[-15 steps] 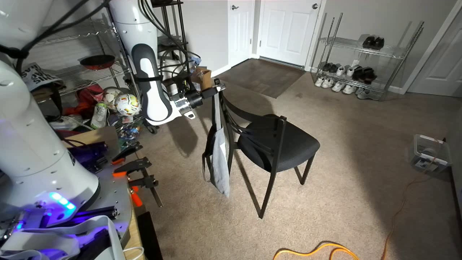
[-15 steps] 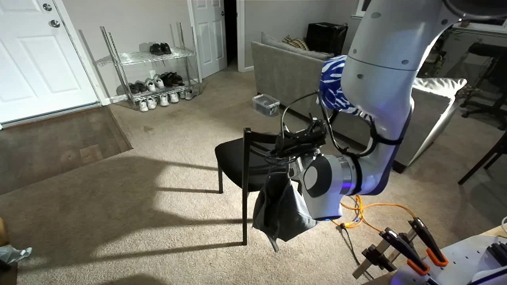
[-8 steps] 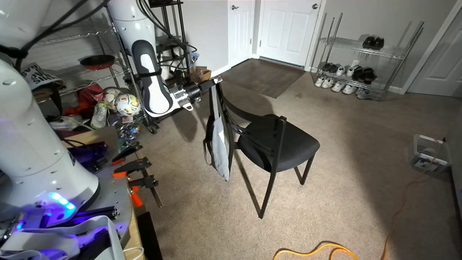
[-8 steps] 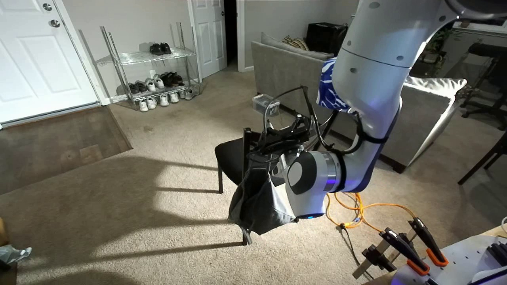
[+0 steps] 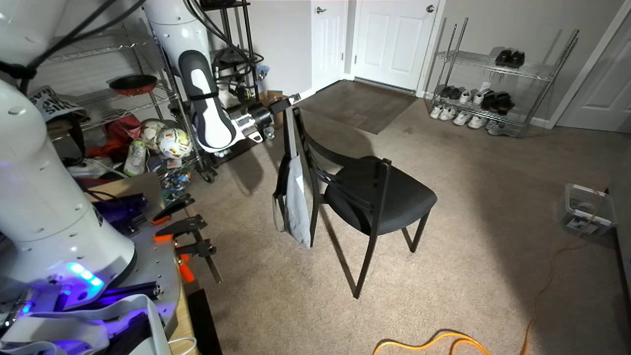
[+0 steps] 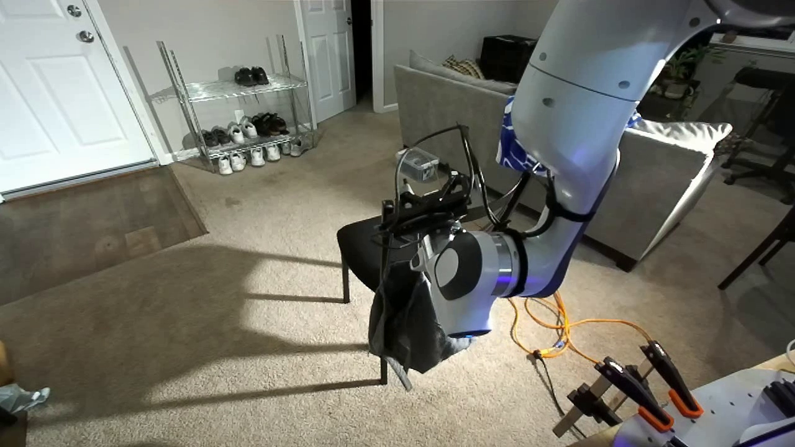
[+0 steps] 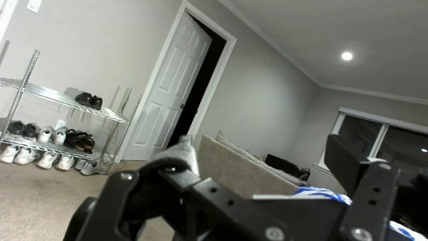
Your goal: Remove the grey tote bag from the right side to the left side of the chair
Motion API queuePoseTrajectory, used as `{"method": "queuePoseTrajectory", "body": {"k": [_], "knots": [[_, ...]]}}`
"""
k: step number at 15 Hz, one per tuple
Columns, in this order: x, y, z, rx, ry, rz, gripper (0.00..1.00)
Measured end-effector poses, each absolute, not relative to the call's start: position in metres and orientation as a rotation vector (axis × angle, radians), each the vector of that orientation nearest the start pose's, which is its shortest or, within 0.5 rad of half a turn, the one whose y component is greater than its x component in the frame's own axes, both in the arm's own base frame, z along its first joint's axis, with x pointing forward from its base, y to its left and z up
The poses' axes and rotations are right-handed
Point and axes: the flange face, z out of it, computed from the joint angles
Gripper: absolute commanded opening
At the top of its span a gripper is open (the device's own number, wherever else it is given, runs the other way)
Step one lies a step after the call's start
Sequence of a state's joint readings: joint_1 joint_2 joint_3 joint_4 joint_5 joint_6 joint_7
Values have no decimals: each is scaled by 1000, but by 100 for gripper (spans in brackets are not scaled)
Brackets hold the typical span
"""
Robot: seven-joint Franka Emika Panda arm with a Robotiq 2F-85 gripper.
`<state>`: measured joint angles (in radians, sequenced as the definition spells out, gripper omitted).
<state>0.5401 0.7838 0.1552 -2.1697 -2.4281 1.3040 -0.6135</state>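
Wrist view: claw spread wide, tote bag strap over one finger; an exterior view adds lettering (illegible), far from the chair.

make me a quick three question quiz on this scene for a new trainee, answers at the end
1. True or false: the chair stands with its backrest closer to the robot's base than its seat is.
2. Multiple choice: the grey tote bag is
A) lying flat on the seat
B) hanging next to the backrest
C) on the shoe rack
3. Fill in the blank: a strap of the bag runs up to the ____.

Key: 1. True. 2. B. 3. claw
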Motion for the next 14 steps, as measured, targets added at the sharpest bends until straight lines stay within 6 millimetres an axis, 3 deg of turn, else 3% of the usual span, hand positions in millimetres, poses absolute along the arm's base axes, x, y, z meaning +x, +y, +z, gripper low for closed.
{"method": "queuePoseTrajectory", "body": {"k": [6,14], "knots": [[485,275,119,-109,1226,-468,100],[502,294,133,-84,1262,-421,100]]}}
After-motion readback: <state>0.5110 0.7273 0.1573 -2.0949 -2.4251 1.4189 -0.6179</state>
